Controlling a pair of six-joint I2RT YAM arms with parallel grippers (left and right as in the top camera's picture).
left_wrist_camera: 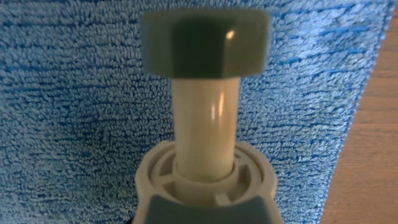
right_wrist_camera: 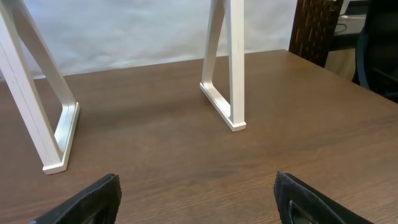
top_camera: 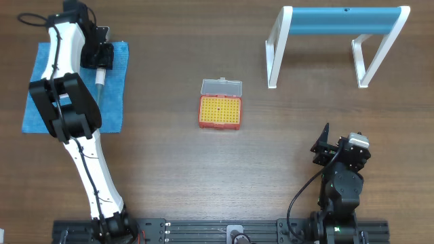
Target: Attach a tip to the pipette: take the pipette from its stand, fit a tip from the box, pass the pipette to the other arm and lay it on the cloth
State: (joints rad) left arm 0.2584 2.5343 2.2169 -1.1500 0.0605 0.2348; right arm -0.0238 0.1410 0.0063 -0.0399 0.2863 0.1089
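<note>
Brown wood-grain table [top_camera: 169, 176]. Lying directly on it: rectangular blue terry cloth [top_camera: 115, 102] at 10 o'clock; orange tip box with clear hinged lid [top_camera: 220, 112] at centre; white-legged stand with blue crossbar [top_camera: 339, 20] at 1 o'clock, well apart.

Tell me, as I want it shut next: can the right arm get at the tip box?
Likely yes: its gripper is open, and bare table lies between it and the box.

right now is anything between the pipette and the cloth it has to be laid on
Nothing visible. The left tool holds the pipette over the blue cloth, and the cloth around and behind it is bare in the left wrist view. The tip box sits well off at mid-table.
</note>
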